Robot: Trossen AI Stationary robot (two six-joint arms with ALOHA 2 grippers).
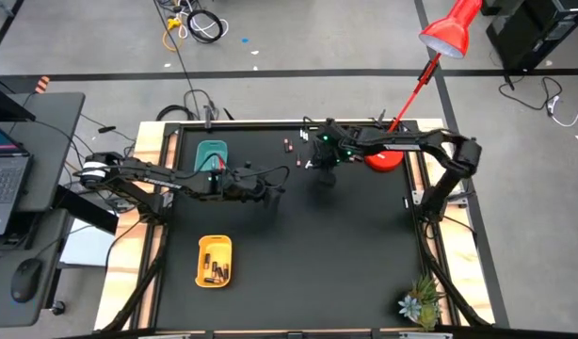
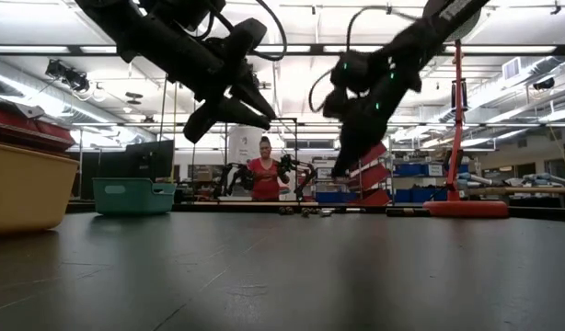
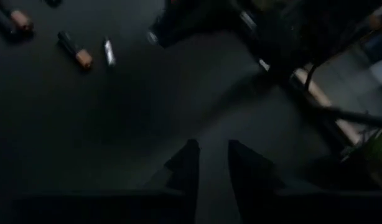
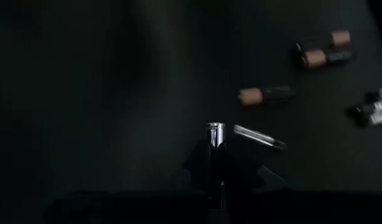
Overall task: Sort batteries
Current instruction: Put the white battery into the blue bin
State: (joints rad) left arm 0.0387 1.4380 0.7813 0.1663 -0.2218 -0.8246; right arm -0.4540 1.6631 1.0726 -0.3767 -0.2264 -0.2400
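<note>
The right gripper [image 4: 214, 163] is closed on a silver battery [image 4: 215, 134], whose cap protrudes between the fingertips. Another silver battery [image 4: 259, 137] lies just beside it on the black table [image 4: 104, 93], with copper-topped batteries [image 4: 264, 95] farther out. The left gripper [image 3: 212, 163], slightly parted and holding nothing, hangs above the table; the teal tray [image 1: 211, 153] and yellow tray [image 1: 214, 260] lie to its left.
</note>
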